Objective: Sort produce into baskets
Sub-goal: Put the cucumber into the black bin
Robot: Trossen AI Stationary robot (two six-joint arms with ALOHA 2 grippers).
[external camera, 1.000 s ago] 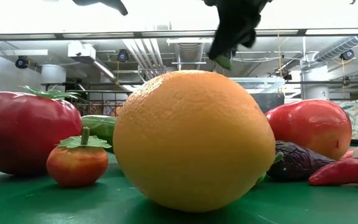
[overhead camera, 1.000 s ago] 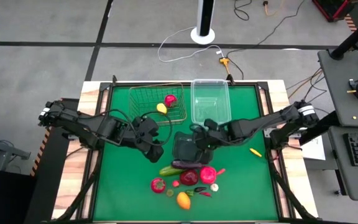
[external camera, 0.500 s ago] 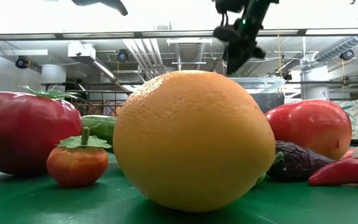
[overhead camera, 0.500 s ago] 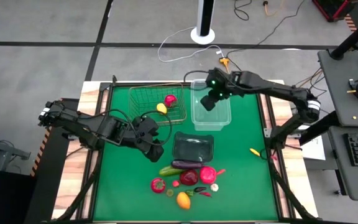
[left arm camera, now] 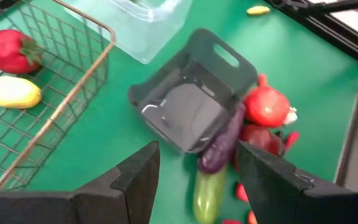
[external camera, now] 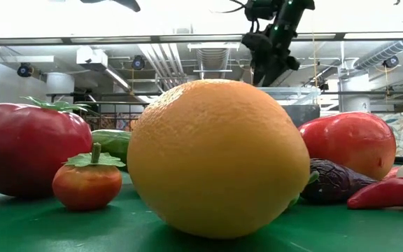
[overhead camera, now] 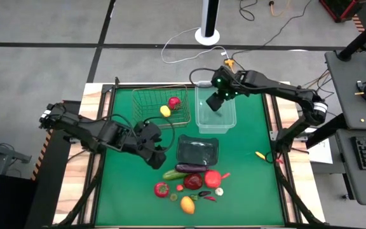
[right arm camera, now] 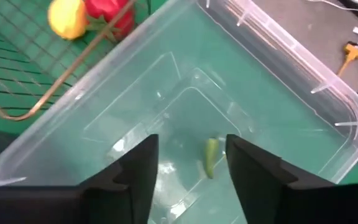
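Note:
My right gripper (overhead camera: 216,102) (right arm camera: 191,152) hovers open over the clear plastic tub (overhead camera: 216,117) at the far side. A small green chili (right arm camera: 211,157) lies on the tub's floor below the fingers. My left gripper (overhead camera: 157,159) (left arm camera: 197,180) is open and empty above the green mat, left of the dark tray (overhead camera: 197,151). The wire basket (overhead camera: 146,105) holds a yellow lemon (overhead camera: 164,111) and a red fruit (overhead camera: 174,102). The cucumber (overhead camera: 174,173), eggplant (overhead camera: 191,168), red round ones (overhead camera: 213,178), orange (overhead camera: 187,204) and garlic (overhead camera: 219,191) lie in a cluster near the front.
A yellow chili (overhead camera: 260,154) lies alone on the mat at the right. The dark tray (left arm camera: 188,112) shows nothing inside it. The orange (external camera: 219,157) fills the low view. The basket and the tub stand side by side at the far edge.
My right gripper has risen from beside the dark tray and swung toward the table's far edge, and it now hangs over the clear tub. A second ago a small green piece showed at its fingertips in the low view. For the last half second it has stayed nearly still.

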